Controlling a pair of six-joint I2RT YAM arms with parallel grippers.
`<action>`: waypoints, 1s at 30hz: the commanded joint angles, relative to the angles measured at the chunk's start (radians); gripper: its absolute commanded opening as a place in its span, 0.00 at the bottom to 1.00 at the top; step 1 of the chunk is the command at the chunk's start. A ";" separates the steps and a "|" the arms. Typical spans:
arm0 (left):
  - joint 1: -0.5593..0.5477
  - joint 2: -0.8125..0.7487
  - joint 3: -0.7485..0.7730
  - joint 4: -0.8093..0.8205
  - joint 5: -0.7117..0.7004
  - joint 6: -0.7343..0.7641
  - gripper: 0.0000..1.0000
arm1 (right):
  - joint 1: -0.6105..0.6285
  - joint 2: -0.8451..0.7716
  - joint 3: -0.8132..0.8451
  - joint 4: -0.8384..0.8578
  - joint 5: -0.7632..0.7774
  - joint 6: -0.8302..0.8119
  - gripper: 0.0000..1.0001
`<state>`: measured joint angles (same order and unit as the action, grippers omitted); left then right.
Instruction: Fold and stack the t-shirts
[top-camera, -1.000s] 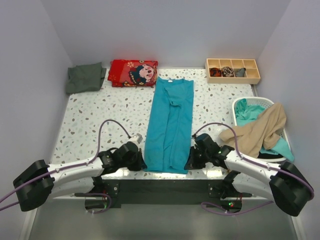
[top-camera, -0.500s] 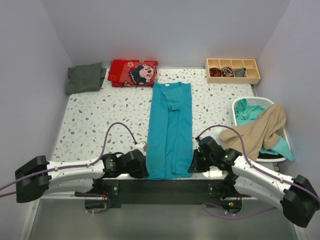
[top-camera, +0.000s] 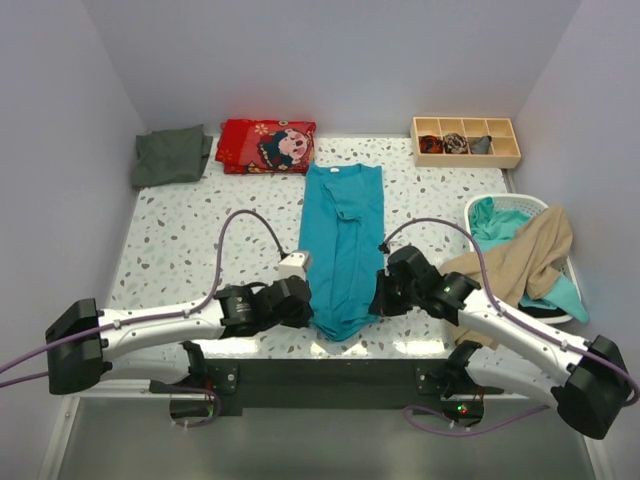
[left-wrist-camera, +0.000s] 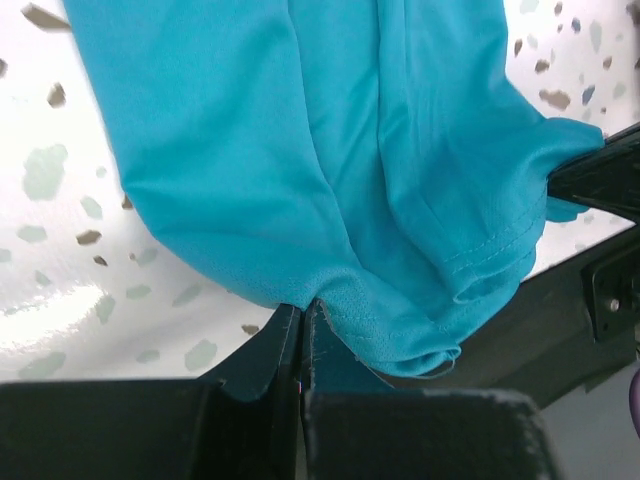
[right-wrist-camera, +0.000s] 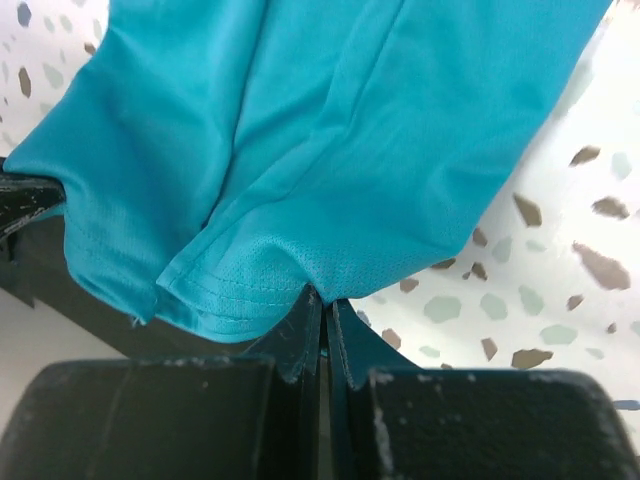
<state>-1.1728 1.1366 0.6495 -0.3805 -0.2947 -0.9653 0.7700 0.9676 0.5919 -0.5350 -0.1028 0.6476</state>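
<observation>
A bright teal t-shirt (top-camera: 343, 235) lies as a long folded strip down the middle of the table. Its near hem is lifted off the table. My left gripper (top-camera: 306, 312) is shut on the hem's left corner, pinching teal cloth (left-wrist-camera: 300, 302). At the right corner my right gripper (top-camera: 377, 300) is shut on the hem (right-wrist-camera: 322, 296). A dark grey-green t-shirt (top-camera: 172, 154) lies folded at the far left. A beige t-shirt (top-camera: 520, 258) hangs over the basket's front rim.
A white basket (top-camera: 484, 204) at the right holds more teal cloth. A red printed cloth (top-camera: 266, 145) lies at the back beside the grey-green shirt. A wooden divided tray (top-camera: 465, 141) with small dark bundles stands at the back right.
Both grippers have lifted the teal shirt's near hem and carried it away from the table's front edge, so the strip's near end is now raised and bunched.
</observation>
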 joint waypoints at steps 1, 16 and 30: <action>0.015 0.031 0.097 -0.070 -0.144 0.051 0.00 | 0.003 0.055 0.129 -0.043 0.119 -0.111 0.00; 0.298 0.222 0.232 0.095 -0.047 0.290 0.00 | -0.067 0.355 0.355 -0.014 0.255 -0.247 0.03; 0.452 0.443 0.337 0.213 0.095 0.376 0.00 | -0.224 0.589 0.468 0.053 0.153 -0.321 0.09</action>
<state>-0.7589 1.5532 0.9306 -0.2451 -0.2340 -0.6346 0.5602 1.4960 0.9897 -0.5278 0.0788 0.3672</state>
